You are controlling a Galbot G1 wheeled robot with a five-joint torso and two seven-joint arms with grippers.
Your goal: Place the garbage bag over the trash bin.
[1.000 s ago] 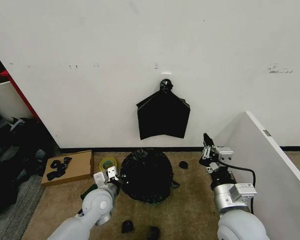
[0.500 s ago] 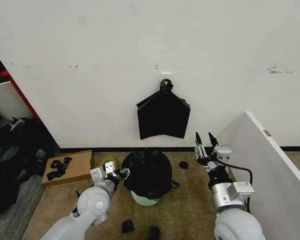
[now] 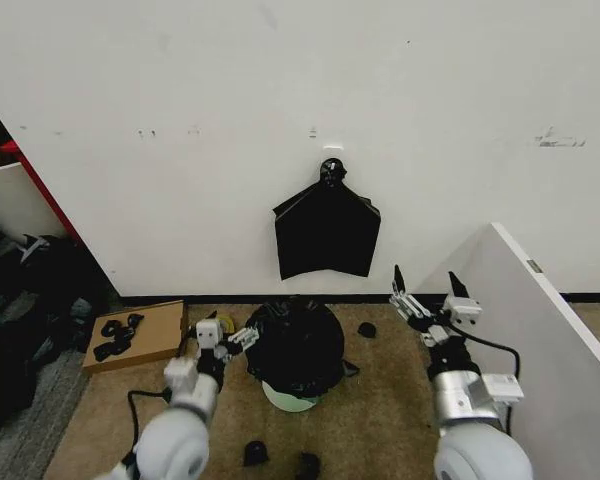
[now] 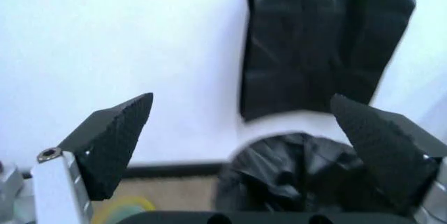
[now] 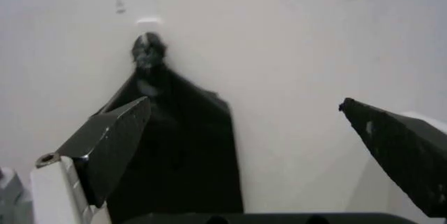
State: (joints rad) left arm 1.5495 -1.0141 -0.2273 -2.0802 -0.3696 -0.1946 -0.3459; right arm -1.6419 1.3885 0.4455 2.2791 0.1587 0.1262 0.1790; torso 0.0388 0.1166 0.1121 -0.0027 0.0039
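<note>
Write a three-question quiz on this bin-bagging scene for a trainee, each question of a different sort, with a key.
1. True or false: the left gripper is shut on the garbage bag.
2. Where does the trash bin show cream-white?
A. at its lower edge, under the bag
B. all over, with no bag on it
C. on the cardboard sheet
3. Fill in: the flat black bundle hangs on the ____ above the bin.

Key:
1. False. Its fingers stand apart beside the bag; the right gripper is open too, off to the bag's other side.
2. A
3. wall
</note>
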